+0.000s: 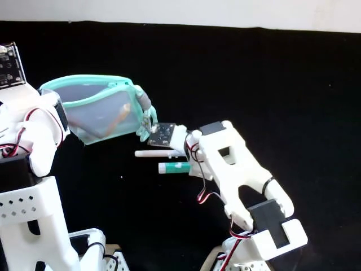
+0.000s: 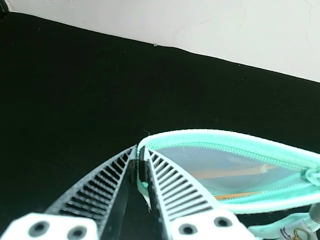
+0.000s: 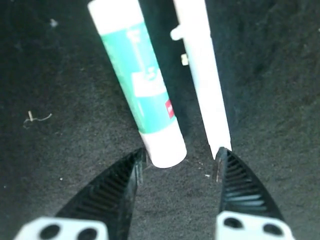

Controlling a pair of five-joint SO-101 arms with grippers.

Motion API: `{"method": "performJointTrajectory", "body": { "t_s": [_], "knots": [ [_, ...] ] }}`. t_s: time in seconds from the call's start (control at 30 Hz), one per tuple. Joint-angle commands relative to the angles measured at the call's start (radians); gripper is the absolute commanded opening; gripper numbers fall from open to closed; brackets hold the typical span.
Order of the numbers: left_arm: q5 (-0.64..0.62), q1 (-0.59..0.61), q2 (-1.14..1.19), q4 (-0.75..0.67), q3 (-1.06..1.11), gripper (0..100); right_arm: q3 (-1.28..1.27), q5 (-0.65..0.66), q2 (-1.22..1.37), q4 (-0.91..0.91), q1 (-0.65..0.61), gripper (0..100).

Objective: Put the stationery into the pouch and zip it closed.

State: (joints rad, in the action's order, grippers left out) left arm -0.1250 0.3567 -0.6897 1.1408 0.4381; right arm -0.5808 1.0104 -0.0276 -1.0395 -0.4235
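1. The pouch [image 1: 98,110], mint green with see-through sides, sits at the left of the table [image 1: 282,84], gripped at one end and tipped so its mouth gapes open between the two runs of zip
2. Through its clear side I can make out thin orange sticks [image 2: 235,172] lying lengthwise inside; I cannot tell exactly what they are
3. The zip pull [image 1: 148,121], with a small charm hanging off it, is at the end of the pouch nearest the middle of the table
4. The left gripper [image 2: 139,162] has its fingers pinched together on the pouch's rim at the far end from the pull, with the green edge caught between them
5. Just beside the pull end of the pouch, two pieces of stationery lie on the black table: a white pen [image 1: 155,153] and a glue stick [image 1: 175,167] with a green label, side by side, roughly parallel and close but not touching
6. The right gripper [image 3: 181,157] hangs right at the near ends of those two, fingers spread wide and holding nothing; one fingertip sits at the end of the glue stick [image 3: 140,85], the other at the tip of the pen [image 3: 202,75]
7. The right arm stretches in low from the front right of the table, its wrist just next to the pouch's pull end
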Motion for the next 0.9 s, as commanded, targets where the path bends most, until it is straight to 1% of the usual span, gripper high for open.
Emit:
{"method": "performJointTrajectory", "body": {
  "t_s": [0.0, 0.37, 0.7, 0.8, 0.87],
  "knots": [
    [0.005, -0.007, 0.065, 0.014, 0.013, 1, 0.001, 0.041, -0.035, 0.018, -0.038, 22.0],
    [0.005, -0.007, 0.067, 0.014, 0.013, 1, -0.001, 0.044, -0.030, 0.019, -0.140, 21.8],
    [0.005, -0.007, 0.067, 0.015, 0.013, 1, -0.031, 0.046, -0.028, 0.025, -0.142, 21.7],
    [0.005, -0.007, 0.067, 0.017, 0.013, 1, -0.073, 0.080, -0.028, 0.082, -0.139, 21.7],
    [0.005, -0.007, 0.067, 0.017, 0.013, 1, -0.111, 0.080, -0.028, 0.137, -0.136, 21.6]
  ]
}}
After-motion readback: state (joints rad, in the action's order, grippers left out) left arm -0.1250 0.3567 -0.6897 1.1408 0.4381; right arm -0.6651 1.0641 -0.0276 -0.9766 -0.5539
